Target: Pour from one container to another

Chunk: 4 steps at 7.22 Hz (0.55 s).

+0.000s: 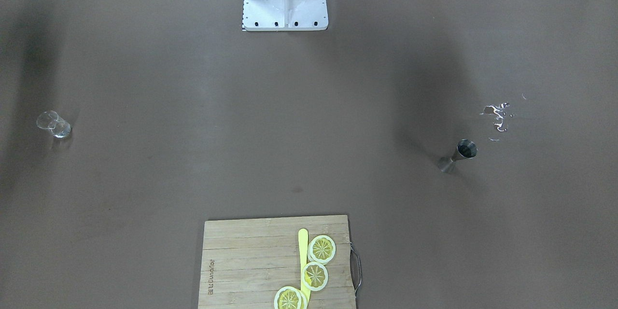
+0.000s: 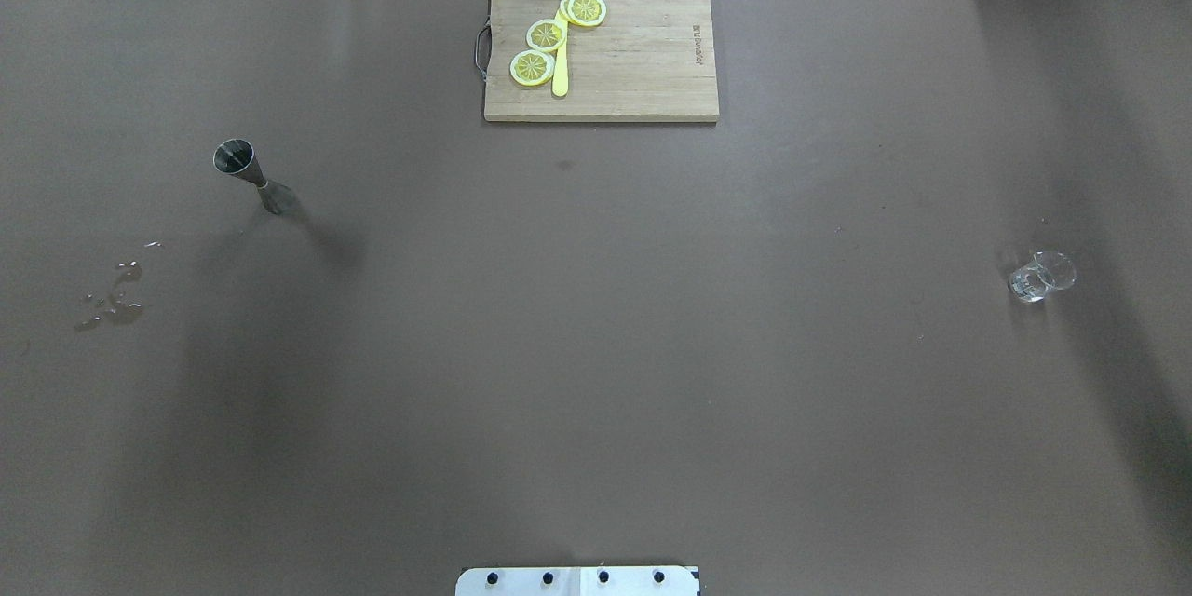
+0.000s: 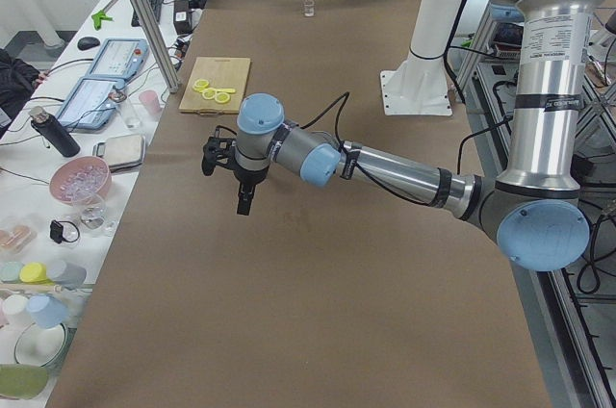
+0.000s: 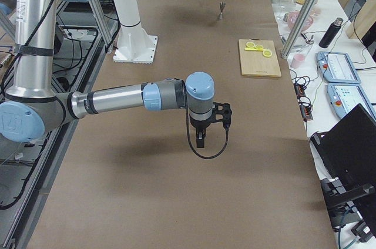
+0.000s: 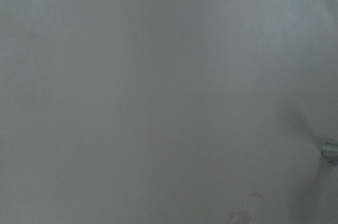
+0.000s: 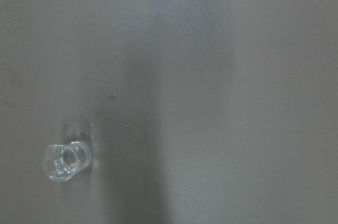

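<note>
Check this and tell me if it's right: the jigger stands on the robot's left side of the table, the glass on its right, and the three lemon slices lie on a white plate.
One thing is wrong. The lemon slices lie on a wooden cutting board, not a white plate, as the overhead exterior view shows. The rest holds: the jigger stands on the robot's left side and the glass on its right.

Even light; broad soft shadows band the brown paper-covered tabletop [image 2: 596, 345] near both end edges. Wrist views dim, grey; small clear glass cup [image 6: 66, 161] slightly soft
</note>
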Motion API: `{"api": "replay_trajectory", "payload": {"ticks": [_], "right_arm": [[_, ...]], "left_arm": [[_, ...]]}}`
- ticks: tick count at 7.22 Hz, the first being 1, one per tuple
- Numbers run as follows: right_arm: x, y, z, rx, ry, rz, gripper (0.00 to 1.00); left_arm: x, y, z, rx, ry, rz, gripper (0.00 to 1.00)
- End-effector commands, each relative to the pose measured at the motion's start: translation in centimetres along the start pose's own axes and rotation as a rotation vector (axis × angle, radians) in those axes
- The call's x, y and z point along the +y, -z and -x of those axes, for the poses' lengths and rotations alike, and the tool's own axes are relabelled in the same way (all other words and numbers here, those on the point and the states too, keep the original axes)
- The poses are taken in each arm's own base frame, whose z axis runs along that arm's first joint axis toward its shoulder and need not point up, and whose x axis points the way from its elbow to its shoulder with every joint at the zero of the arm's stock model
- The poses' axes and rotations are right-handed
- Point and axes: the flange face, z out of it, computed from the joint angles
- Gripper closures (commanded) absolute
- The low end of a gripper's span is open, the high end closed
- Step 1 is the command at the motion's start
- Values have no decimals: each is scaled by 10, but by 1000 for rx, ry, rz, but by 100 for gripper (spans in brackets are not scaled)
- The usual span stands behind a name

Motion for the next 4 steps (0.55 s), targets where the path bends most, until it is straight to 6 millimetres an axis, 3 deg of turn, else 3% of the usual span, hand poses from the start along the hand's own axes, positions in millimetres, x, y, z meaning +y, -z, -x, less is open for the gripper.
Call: {"api": "replay_trajectory", "payload": {"ticks": [1,4], "right_arm": [[-1,-1,3,-12,18,2,0],[-3,-5,9,-36,247,9,0]], "left_arm": [[7,-24,-50,-9,22,-109,3],[33,-59,-135,-17,52,-280,3]]}}
